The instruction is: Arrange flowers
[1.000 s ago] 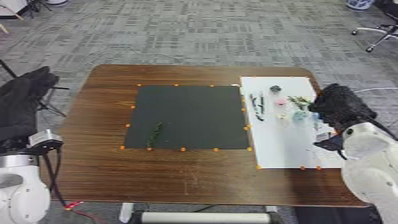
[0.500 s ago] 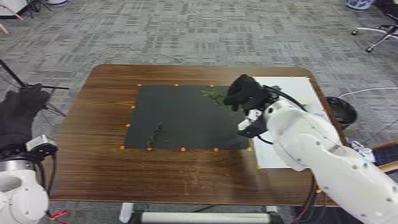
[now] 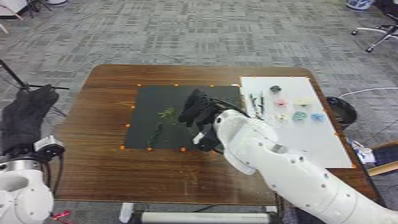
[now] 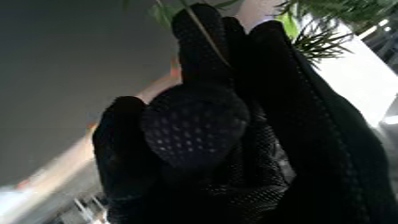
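Observation:
My right hand (image 3: 197,109) is over the right half of the black board (image 3: 182,95), shut on a branching green sprig (image 3: 167,114) that extends left of the fingers. In the right wrist view, a thin stem crosses the fingers of my right hand (image 4: 200,122), beside green leaves (image 4: 164,14); needle-like foliage (image 4: 342,12) shows beyond them. A darker green sprig (image 3: 156,134) lies lower left on the board. The white sheet (image 3: 311,145) holds dark stems (image 3: 257,104) and several small flowers, including a pink one (image 3: 281,102) and a blue one (image 3: 317,116). My left hand (image 3: 25,117) is partly curled.
Small orange markers line the edges of the board and sheet. The brown table (image 3: 133,175) extends around both. A dark bin (image 3: 341,111) stands past the table's right edge, and my right forearm crosses the sheet's lower left part.
From the flowers on the white sheet, my right hand has moved left over the black board, carrying the branching green sprig. My left hand has shifted slightly.

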Robot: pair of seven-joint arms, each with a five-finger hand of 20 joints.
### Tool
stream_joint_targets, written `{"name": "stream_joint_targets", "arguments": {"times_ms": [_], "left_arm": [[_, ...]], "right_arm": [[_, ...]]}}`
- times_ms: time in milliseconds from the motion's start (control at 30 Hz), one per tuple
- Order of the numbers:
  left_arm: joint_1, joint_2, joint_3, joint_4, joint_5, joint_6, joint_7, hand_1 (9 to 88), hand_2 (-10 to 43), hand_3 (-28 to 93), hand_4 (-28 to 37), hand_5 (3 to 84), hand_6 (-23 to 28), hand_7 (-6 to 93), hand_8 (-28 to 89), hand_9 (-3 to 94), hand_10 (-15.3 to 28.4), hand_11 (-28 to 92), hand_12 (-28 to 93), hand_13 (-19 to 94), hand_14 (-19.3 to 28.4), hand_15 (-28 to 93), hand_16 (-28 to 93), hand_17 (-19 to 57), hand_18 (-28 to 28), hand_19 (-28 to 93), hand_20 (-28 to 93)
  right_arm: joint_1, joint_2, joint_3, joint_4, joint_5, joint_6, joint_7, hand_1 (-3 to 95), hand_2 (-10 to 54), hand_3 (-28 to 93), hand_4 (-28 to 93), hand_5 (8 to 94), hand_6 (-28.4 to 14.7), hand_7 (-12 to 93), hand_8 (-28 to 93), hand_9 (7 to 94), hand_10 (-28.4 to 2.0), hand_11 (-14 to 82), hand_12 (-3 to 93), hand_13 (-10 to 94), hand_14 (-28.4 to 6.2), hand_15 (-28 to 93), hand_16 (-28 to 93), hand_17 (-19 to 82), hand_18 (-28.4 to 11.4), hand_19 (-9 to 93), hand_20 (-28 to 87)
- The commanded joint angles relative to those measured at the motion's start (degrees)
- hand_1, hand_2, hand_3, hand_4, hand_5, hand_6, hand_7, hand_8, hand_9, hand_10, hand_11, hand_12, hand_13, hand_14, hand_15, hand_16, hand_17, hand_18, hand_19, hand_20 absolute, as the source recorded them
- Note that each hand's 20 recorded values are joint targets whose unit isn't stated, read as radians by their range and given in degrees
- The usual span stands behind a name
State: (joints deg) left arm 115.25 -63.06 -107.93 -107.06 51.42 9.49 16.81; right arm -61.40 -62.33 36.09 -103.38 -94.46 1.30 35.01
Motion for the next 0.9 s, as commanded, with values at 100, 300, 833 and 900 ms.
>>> {"name": "stream_joint_targets", "arguments": {"times_ms": [100,300,833,900], "left_arm": [[-1.8,0.74,2.61,-0.56,0.56,-0.4,-1.16,19.6,12.2,69,-28.3,55.3,-1.1,15.4,-9,50.0,14.5,20,11,36,16.4,18,1,3.7,12.2,11,16],[-3.4,1.28,4.34,-0.36,0.59,0.48,-1.27,19.9,11.4,69,-28.3,55.3,-1.1,15.3,-9,49.7,14.5,20,11,36,16.5,18,1,3.6,12.2,11,16],[-0.2,-0.72,0.5,-0.91,1.0,-4.47,-0.88,21.2,7.6,70,-28.3,54.5,-0.9,15.2,-9,49.1,14.3,20,11,36,16.6,18,2,3.3,12.3,11,16],[-0.3,-0.68,0.63,-0.95,1.09,-4.43,-1.0,21.8,6.8,70,-28.3,54.4,-0.8,15.1,-9,49.0,14.3,20,11,36,16.6,18,2,3.3,12.3,11,16]], "right_arm": [[-0.5,-4.4,-4.5,5.6,-7.7,7.6,2.1,57.2,-5.2,55,-12,76.0,-4.2,25,16,89.7,-12.6,14.9,14.9,94,-2.5,54,27,66,-11.4,93,44],[0.3,-4.1,-4.5,7.5,-9.5,12.2,2.3,57.9,-4.7,54,-11,76.0,-4.1,25,16,89.0,-12.4,14.6,13.5,94,-2.6,53,26,66,-11.3,93,42],[-0.7,-5.1,-4.4,7.9,-6.1,10.0,4.4,55.8,-4.1,54,-10,76.3,-4.1,24,16,89.6,-12.5,15.2,13.5,94,-2.7,53,26,67,-11.0,93,39],[-0.6,-5.2,-4.4,7.8,-5.8,9.4,4.3,55.0,-4.2,53,-10,76.5,-4.2,24,15,89.5,-12.6,15.2,13.6,94,-2.8,53,26,67,-11.0,93,39]]}}
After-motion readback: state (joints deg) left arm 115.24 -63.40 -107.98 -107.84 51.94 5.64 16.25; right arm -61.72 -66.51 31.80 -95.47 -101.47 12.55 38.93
